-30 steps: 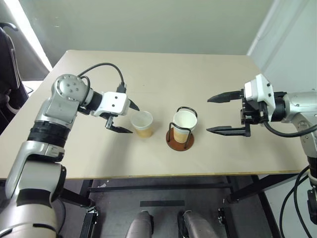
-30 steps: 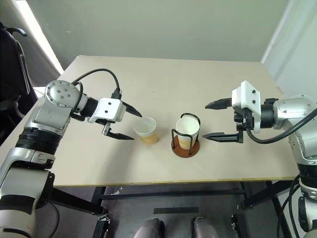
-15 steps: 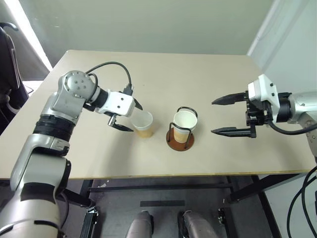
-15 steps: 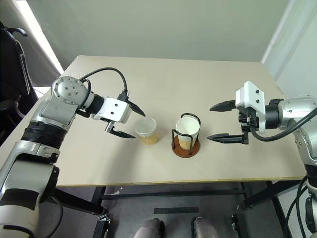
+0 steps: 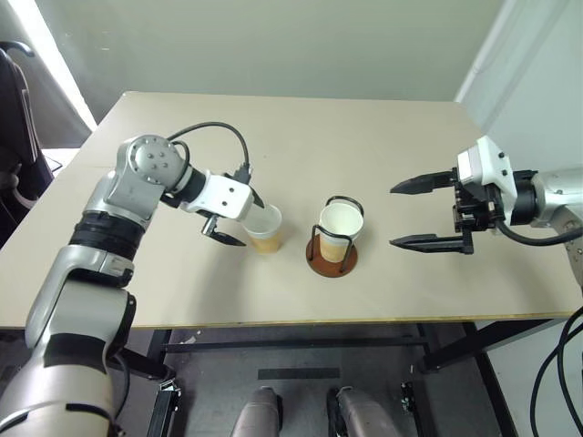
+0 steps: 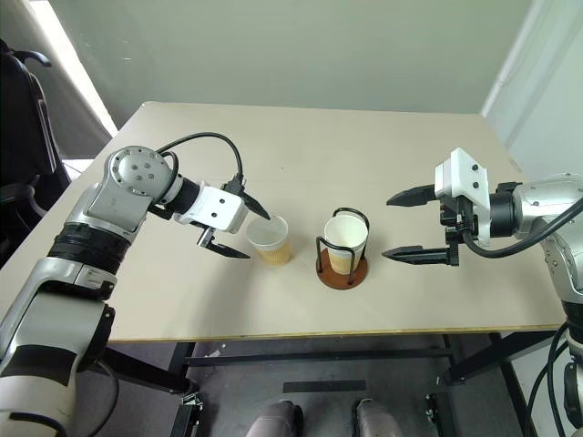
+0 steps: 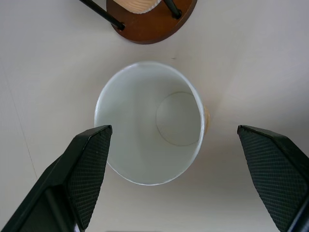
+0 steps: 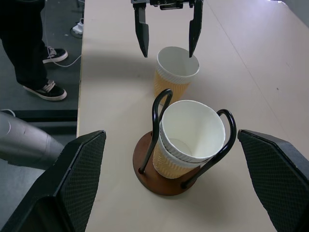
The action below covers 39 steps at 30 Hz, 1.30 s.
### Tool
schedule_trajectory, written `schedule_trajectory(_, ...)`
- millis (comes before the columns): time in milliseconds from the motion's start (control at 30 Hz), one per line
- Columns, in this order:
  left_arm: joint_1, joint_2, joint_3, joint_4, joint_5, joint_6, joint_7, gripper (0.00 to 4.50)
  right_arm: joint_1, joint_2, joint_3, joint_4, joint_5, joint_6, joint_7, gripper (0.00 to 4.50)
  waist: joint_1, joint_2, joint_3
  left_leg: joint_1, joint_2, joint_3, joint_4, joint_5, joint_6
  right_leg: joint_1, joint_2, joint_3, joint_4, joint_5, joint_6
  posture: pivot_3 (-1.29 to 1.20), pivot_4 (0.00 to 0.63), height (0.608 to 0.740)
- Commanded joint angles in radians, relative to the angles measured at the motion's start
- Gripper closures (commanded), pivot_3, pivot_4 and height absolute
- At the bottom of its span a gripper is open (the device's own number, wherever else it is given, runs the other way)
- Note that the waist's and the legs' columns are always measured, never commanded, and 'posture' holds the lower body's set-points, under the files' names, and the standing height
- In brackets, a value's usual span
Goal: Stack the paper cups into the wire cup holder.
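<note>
Near bench edge: bare tan bench (image 5: pixel 273 305), open room.
Holder: wire cup holder (image 5: pixel 332 258) on round reddish-brown base, two nested paper cups (image 8: pixel 190 137) inside.
Loose cup: tan-and-white paper cup (image 5: pixel 262 228) upright beside holder.
Left gripper (image 5: pixel 233 218): fingers wide, straddling loose cup, no contact seen.
Right gripper (image 5: pixel 412 213): fingers wide, apart from holder.
Far bench: bare.

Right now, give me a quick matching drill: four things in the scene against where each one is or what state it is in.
1. loose paper cup
2. nested paper cups
3. left end effector
4. right end effector

a. open, apart from the wire cup holder
b. inside the holder
c. upright on the table
d. open around the loose cup's rim

Pairs: 1-c, 2-b, 3-d, 4-a
</note>
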Motion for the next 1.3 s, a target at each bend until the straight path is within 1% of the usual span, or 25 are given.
schedule_trajectory(33,-0.021,-0.007,0.003,-0.012,0.005,-0.007,0.006,0.62,0.003,-0.022,-0.031,-0.014,0.003,-0.016,-0.005,0.0,0.0,0.0,0.0,0.0,0.0,0.0,0.0,0.0,0.0,0.0,0.0,0.0,0.0,0.0,0.0,0.0,0.15,0.74)
schedule_trajectory(167,-0.022,-0.007,0.001,-0.006,0.004,0.004,-0.014,1.95,0.025,-0.042,-0.009,0.002,-0.031,-0.051,0.014,0.0,0.001,0.0,0.0,0.0,0.0,0.0,0.0,0.0,0.0,0.0,0.0,0.0,0.0,0.0,0.0,0.0,0.15,0.74)
schedule_trajectory(400,-0.07,-0.01,-0.004,0.037,-0.01,0.019,-0.049,4.36,0.065,-0.065,0.018,0.089,-0.121,-0.183,0.042,0.0,0.002,0.0,0.0,0.0,0.0,0.0,0.001,0.0,0.0,0.0,0.0,0.0,0.0,0.001,0.001,0.0,0.15,0.74)
schedule_trajectory(433,-0.077,-0.008,-0.011,0.039,-0.019,0.025,-0.051,4.44,0.067,-0.065,0.019,0.096,-0.125,-0.191,0.044,0.0,0.002,0.0,0.0,0.0,0.0,0.0,0.001,0.0,0.0,0.001,0.0,0.0,0.0,0.001,0.001,0.0,0.15,0.74)
schedule_trajectory(700,-0.145,0.026,-0.087,0.035,-0.143,0.118,-0.051,4.44,0.06,-0.058,0.03,0.127,-0.149,-0.226,0.064,0.0,0.002,0.0,0.0,0.0,0.0,0.0,0.001,0.0,0.0,0.001,0.0,0.0,-0.001,0.001,0.002,0.0,0.15,0.74)
schedule_trajectory(867,-0.22,0.016,-0.094,0.06,-0.214,0.184,-0.051,4.44,0.024,-0.042,0.029,0.159,-0.15,-0.246,0.076,0.0,0.003,0.0,0.0,-0.001,0.0,0.0,0.001,0.0,0.0,0.001,0.0,0.0,-0.002,0.002,0.003,0.0,0.15,0.74)
schedule_trajectory(1033,-0.296,0.017,-0.112,0.102,-0.246,0.183,-0.051,4.44,-0.033,-0.029,0.014,0.162,-0.081,-0.153,0.102,0.0,0.001,0.0,0.0,-0.001,0.0,0.0,0.001,0.0,0.0,0.001,0.0,0.0,-0.002,0.002,0.003,0.0,0.15,0.74)
schedule_trajectory(1133,-0.337,0.003,-0.11,0.103,-0.29,0.194,-0.051,4.44,-0.065,-0.014,0.011,0.145,-0.021,-0.059,0.098,0.0,0.002,0.0,0.0,-0.001,0.0,0.0,0.0,0.0,0.001,0.001,0.0,0.0,-0.003,0.002,0.003,0.0,0.15,0.74)
schedule_trajectory(1300,-0.359,-0.002,-0.125,0.084,-0.351,0.21,-0.051,4.44,-0.076,-0.005,0.02,0.106,-0.009,-0.008,0.076,0.0,0.004,0.0,0.0,-0.002,0.0,0.0,0.001,-0.001,0.001,0.001,0.0,0.0,-0.005,0.001,0.003,0.0,0.15,0.74)
